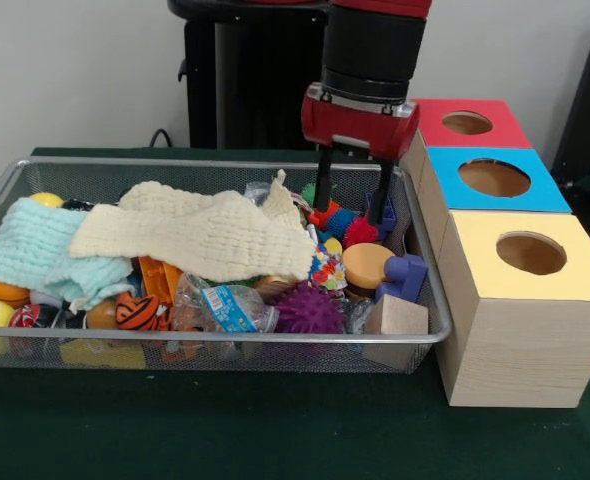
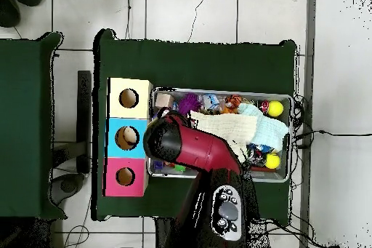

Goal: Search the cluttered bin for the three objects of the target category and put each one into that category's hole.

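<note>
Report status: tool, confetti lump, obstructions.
Tool open, down inside bin. Confetti lump free beside cream cloth. Yellow-topped hole empty.

No text can be read; the clear wrapper (image 1: 220,305) in the bin (image 1: 275,338) bears a blue label, its print illegible.

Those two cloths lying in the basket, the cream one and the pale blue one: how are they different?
The cream cloth lies spread across the middle of the basket; the pale blue cloth lies bunched toward one end. The cream cloth looks larger than the blue one, and its edge overlaps the blue cloth's, so it sits on top. The cream cloth reaches almost to the robot's tool; the blue one lies far from it. Both are soft, textured fabric draped over toys.
</note>
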`<action>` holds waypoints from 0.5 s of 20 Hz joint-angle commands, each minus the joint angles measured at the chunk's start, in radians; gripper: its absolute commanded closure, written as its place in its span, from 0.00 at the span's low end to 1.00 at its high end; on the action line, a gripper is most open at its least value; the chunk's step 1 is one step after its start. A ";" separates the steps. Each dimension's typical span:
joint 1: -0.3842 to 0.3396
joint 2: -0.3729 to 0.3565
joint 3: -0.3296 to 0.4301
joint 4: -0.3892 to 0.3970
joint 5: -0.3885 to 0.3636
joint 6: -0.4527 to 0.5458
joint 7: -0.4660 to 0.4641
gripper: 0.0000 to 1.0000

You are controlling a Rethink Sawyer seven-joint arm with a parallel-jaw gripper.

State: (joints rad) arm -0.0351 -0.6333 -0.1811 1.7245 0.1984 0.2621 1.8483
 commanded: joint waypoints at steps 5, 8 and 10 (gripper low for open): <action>0.034 0.066 -0.096 0.000 0.098 0.202 0.312 0.00; 0.048 0.098 -0.118 -0.026 0.109 0.219 0.331 0.00; 0.058 0.117 -0.136 -0.038 0.116 0.215 0.346 0.00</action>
State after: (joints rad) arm 0.0126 -0.6012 -0.2811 1.7067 0.2634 0.3620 1.9157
